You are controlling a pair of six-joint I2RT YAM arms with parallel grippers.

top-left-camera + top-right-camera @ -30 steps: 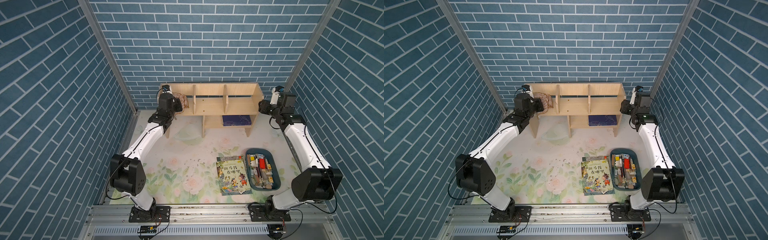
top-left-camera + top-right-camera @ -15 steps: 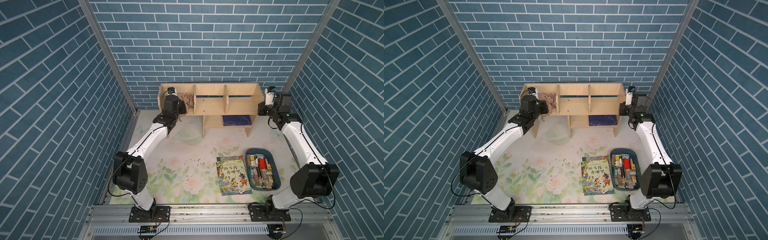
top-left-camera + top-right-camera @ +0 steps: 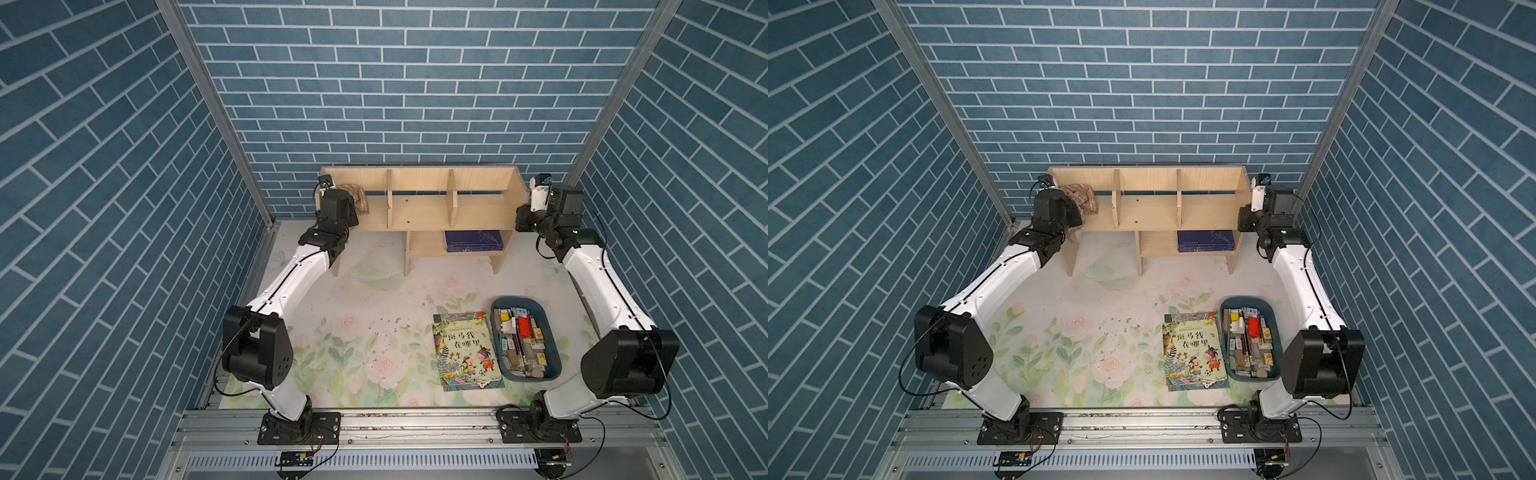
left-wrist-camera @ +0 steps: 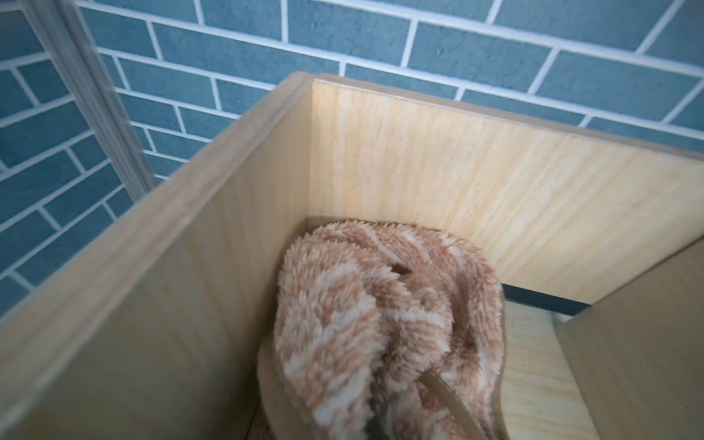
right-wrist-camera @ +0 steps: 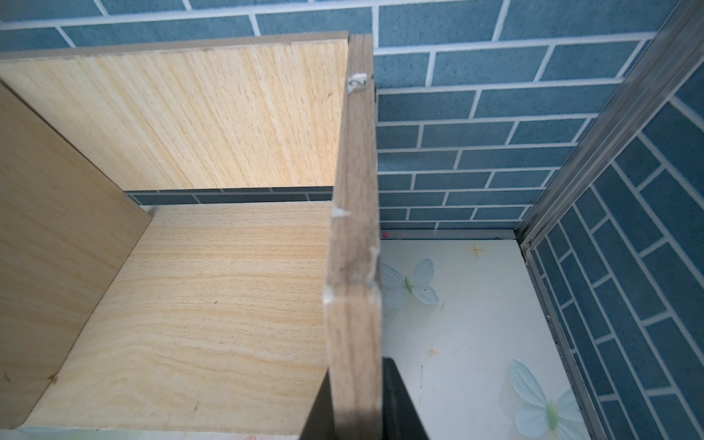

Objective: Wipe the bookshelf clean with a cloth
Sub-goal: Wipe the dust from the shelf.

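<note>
My left gripper point(image 3: 1073, 210) is clamped on the cloth point(image 4: 381, 324), a fluffy tan-pink wad with pale stripes, pressed into the back corner of the leftmost upper compartment of the bookshelf point(image 3: 415, 212). The board left to wipe runs rightward from my jaws along the shelf's long axis, past two dividers point(image 3: 389, 199). My right gripper point(image 3: 523, 218) pinches the right side panel point(image 5: 354, 228), steadying it, I judge

The left arm point(image 3: 291, 278) and right arm point(image 3: 598, 286) are shelled in white, jointed in black; farthest from the fingers point(image 5: 400, 404), black base plates point(image 3: 299, 428) are bolted, thin cables point(image 3: 669, 386) looped.
</note>
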